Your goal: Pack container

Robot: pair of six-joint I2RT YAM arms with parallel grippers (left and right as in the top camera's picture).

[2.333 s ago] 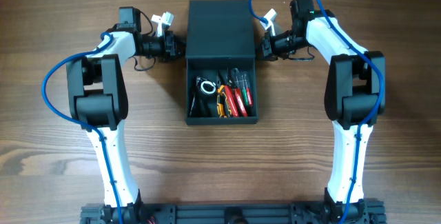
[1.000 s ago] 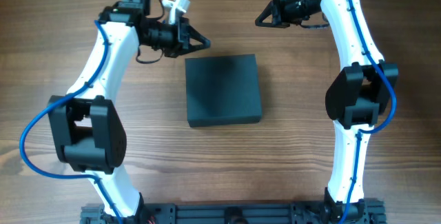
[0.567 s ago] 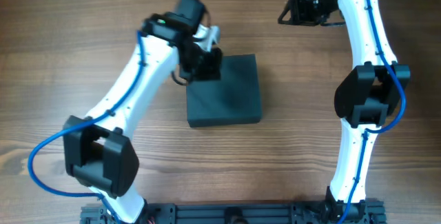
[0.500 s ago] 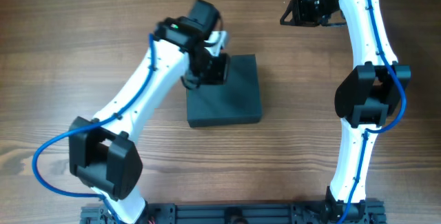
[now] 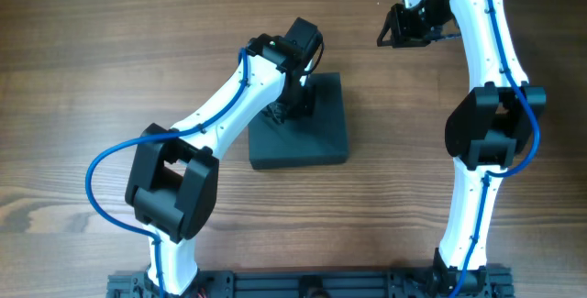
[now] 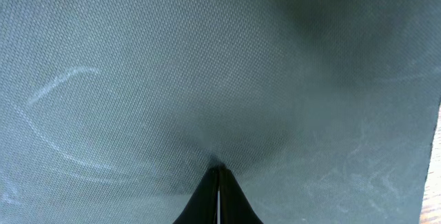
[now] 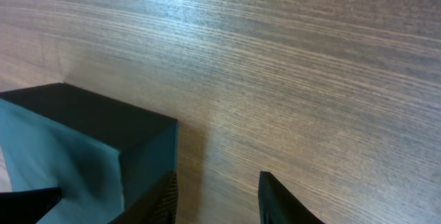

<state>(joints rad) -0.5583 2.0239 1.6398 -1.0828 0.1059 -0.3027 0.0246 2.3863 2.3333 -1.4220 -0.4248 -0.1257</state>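
Container (image 5: 316,137) is shut. Your left gripper (image 6: 218,174), jaws clenched and empty, presses its top near the middle. Your right gripper (image 7: 218,189) hangs beyond the container's far-right corner, jaws parted, grasping nothing.

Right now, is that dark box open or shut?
Shut. The container shows only its flat top, nothing inside, and the left hand presses down on it.

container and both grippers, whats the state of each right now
container, lid closed
left gripper, shut, tips down on the container's top
right gripper, open, holding nothing, off to the side of the container
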